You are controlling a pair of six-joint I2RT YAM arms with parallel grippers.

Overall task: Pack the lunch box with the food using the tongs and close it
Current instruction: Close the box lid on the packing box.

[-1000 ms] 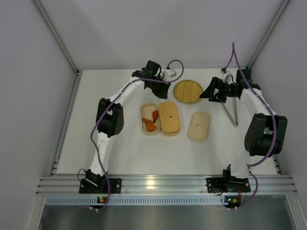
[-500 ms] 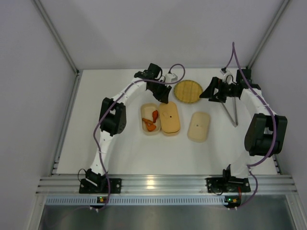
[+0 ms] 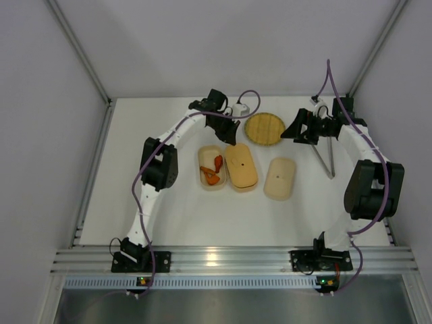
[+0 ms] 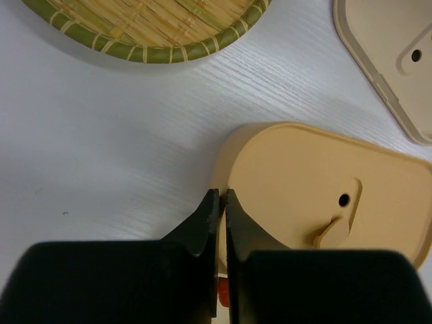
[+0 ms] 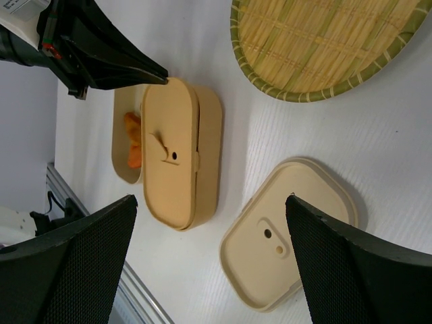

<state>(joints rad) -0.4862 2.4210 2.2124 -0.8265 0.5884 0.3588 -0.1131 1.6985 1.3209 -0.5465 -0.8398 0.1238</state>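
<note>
The lunch box's open pale tray (image 3: 206, 167) holds orange-red food pieces (image 3: 214, 170). A tan lidded part (image 3: 241, 167) lies against its right side. My left gripper (image 3: 227, 137) is shut, with nothing between its fingertips. In the left wrist view it (image 4: 221, 196) rests at the far rim of the tan part (image 4: 317, 182), and a bit of orange food (image 4: 221, 291) shows below. A pale loose lid (image 3: 279, 178) lies to the right. The tongs (image 3: 327, 157) lie on the table at the far right. My right gripper (image 3: 302, 128) hovers open above the table; in its wrist view it (image 5: 210, 199) holds nothing.
A round woven yellow plate (image 3: 264, 128) sits at the back between the two grippers, also in the left wrist view (image 4: 145, 30) and the right wrist view (image 5: 317, 47). White walls and metal posts enclose the table. The arm bases stand on the near rail.
My left gripper moved down and nearer to the tan part's far end, then shut its jaws. The tan part has turned slightly. The right arm has not moved.
</note>
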